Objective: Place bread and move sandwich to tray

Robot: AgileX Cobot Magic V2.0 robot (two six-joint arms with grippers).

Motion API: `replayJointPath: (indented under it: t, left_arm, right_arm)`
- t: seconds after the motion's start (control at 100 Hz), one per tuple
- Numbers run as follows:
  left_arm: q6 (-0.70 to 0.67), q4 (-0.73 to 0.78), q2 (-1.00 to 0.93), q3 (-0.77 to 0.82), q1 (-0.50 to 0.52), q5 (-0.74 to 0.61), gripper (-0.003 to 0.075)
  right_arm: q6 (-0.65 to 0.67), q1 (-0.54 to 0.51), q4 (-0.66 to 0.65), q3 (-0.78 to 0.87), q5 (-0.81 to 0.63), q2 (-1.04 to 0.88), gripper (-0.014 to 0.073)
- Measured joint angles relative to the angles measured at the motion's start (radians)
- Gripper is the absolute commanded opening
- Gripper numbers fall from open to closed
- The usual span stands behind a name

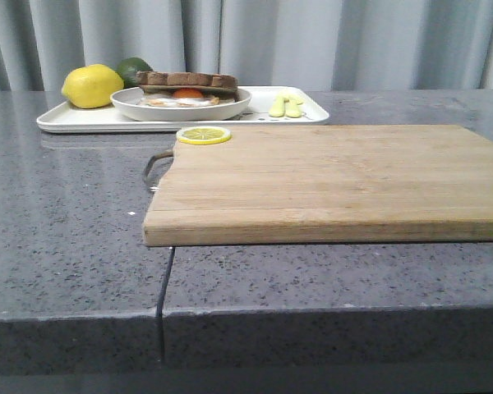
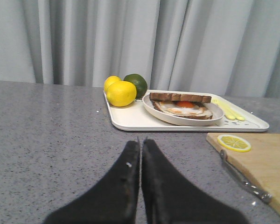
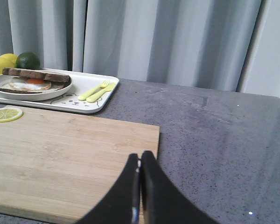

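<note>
The sandwich (image 1: 185,98) has a fried egg with an orange yolk on brown-crusted bread. The bread (image 1: 186,80) lies flat on top of it. It sits on a round white plate (image 1: 230,107) that stands on the white tray (image 1: 74,119) at the far left. The same stack shows in the left wrist view (image 2: 179,97) and the right wrist view (image 3: 36,74). My left gripper (image 2: 141,142) is shut and empty over the grey table, short of the tray (image 2: 130,120). My right gripper (image 3: 140,156) is shut and empty over the cutting board's right edge. Neither gripper shows in the front view.
A large wooden cutting board (image 1: 337,180) lies mid-table with a lemon slice (image 1: 203,135) on its far left corner and a metal handle (image 1: 158,164) on its left side. Two lemons (image 1: 92,86), an avocado (image 1: 134,67) and yellow cutlery (image 1: 286,106) are on the tray. Grey curtains hang behind.
</note>
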Motion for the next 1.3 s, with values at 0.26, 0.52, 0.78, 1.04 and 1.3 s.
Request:
replayJointPath:
  t: [0.26,0.52,0.78,1.04,1.3]
  left_arm:
    - [-0.368,0.455,0.0,0.032,0.0,0.004,-0.0019]
    - [-0.499,0.626,-0.05,0.116,0.0,0.004,-0.0019]
    - [-0.506,0.636,-0.057,0.158,0.0,0.002,-0.0019]
    - [-0.506,0.619,-0.057,0.158,0.0,0.004,-0.0019]
    - [-0.506,0.61,-0.057,0.158,0.0,0.004,-0.0019]
  right_arm:
    - [0.0,0.0,0.0,0.0,0.0,0.0,-0.0067]
    - [0.0,0.0,0.0,0.0,0.0,0.0,-0.0067]
    - [0.0,0.0,0.0,0.0,0.0,0.0,-0.0067]
    - [0.0,0.0,0.0,0.0,0.0,0.0,-0.0067]
    - [0.0,0.0,0.0,0.0,0.0,0.0,-0.0067]
